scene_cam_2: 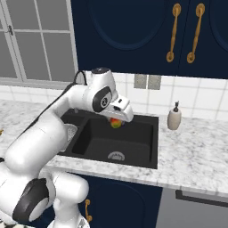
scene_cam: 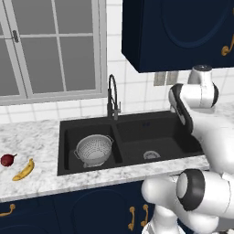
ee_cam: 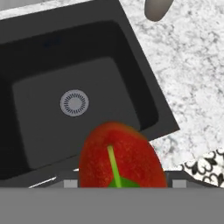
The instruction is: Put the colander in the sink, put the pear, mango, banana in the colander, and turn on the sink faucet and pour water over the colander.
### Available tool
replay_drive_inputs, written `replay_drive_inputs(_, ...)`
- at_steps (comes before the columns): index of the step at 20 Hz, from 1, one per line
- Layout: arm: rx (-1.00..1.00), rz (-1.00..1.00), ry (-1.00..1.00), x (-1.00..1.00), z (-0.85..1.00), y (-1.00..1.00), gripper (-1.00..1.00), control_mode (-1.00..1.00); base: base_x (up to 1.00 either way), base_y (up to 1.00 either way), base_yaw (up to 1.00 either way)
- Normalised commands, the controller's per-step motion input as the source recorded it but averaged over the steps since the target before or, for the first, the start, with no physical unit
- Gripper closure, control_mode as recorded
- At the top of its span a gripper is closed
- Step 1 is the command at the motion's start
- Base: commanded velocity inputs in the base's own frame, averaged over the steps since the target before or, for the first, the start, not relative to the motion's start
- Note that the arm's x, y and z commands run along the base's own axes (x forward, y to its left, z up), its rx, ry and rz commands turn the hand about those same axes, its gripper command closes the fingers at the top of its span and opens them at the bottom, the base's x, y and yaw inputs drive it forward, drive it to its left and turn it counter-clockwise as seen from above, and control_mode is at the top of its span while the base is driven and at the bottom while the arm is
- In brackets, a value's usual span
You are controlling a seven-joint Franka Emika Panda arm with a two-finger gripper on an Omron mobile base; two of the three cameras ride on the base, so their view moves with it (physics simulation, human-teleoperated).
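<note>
From the left, the silver perforated colander [scene_cam: 93,150] sits in the matte black sink's [scene_cam: 64,132] left basin; maroon pear [scene_cam: 7,159] and yellow banana [scene_cam: 24,170] wait at the counter's left edge. From the right, my claw [scene_cam_2: 116,121] is clamped on the red-orange mango [scene_cam_2: 116,123] above the right basin. My hand camera shows the mango [ee_cam: 121,159] over that basin's drain [ee_cam: 74,103]. I judge I'm mid-carry; next I must swing left over the colander.

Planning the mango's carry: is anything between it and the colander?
The mango, held in the gripper, hangs over the right basin; the sink divider and faucet lie toward the colander.
</note>
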Motion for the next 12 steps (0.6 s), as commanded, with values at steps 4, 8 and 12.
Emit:
replay_drive_inputs(4,0.00,0.03,-0.16,-0.04,0.49,1.00,1.00,-1.00,0.00,0.00,0.00)
replay_drive_inputs(8,0.00,0.04,-0.03,0.00,0.57,1.00,1.00,-1.00,0.00,0.00,0.00)
replay_drive_inputs(12,0.00,0.05,0.00,0.00,0.60,1.00,1.00,-1.00,0.00,0.00,0.00)
